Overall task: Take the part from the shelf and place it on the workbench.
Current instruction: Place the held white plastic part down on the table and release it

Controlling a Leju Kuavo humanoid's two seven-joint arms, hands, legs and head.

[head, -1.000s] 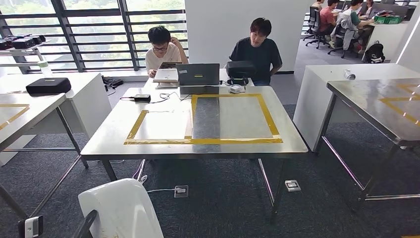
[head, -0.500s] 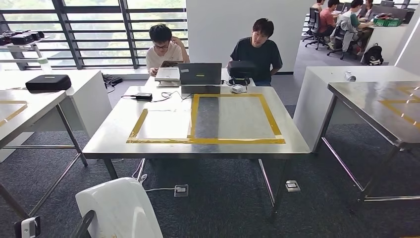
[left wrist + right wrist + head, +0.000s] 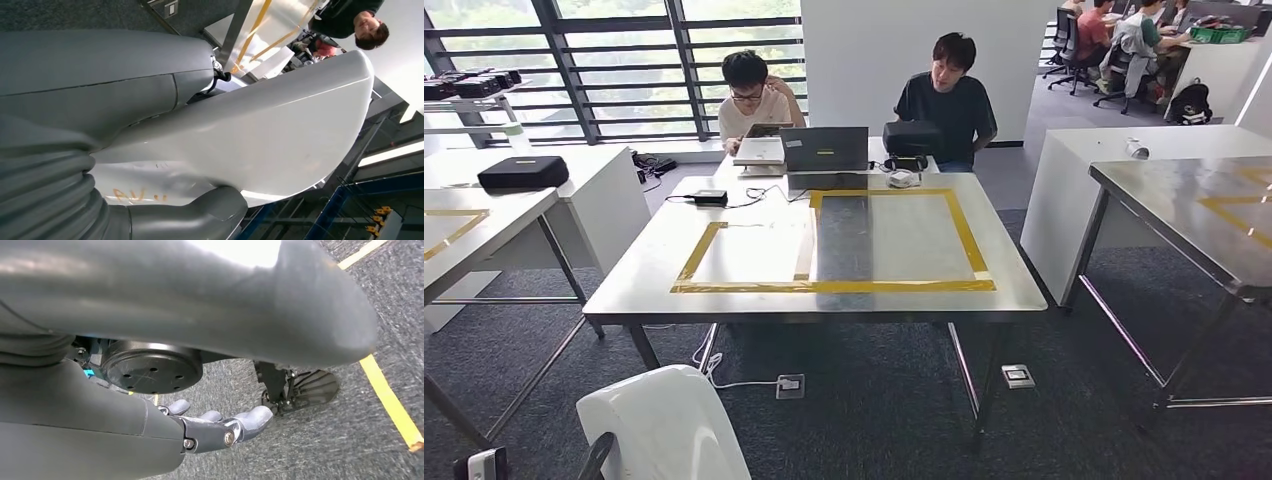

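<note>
The left hand (image 3: 75, 165) grips the white part (image 3: 260, 125), a broad, smooth moulded shell, its thick thumb pressed against one face and the ribbed cover close behind. In the head view the same part rides low at the robot's left, short of the steel desk (image 3: 624, 285) and with dark carpet between them. The right hand (image 3: 220, 427) hangs beside the body over the carpet, its fingers loosely extended and apart, holding nothing.

The step in hand looks to be the carry to the desk. To do it well, the part should be kept level and clear of the near desk edge while the robot closes in, then brought over the area outlined in yellow tape (image 3: 834, 285), which seems the intended spot. A shell this wide and slick may slip or swing in a one-handed grip, so the lift ought to be slow and the release made only once it rests flat. A laptop (image 3: 824, 150) and two seated people occupy the far side; the placement should stay near.
</note>
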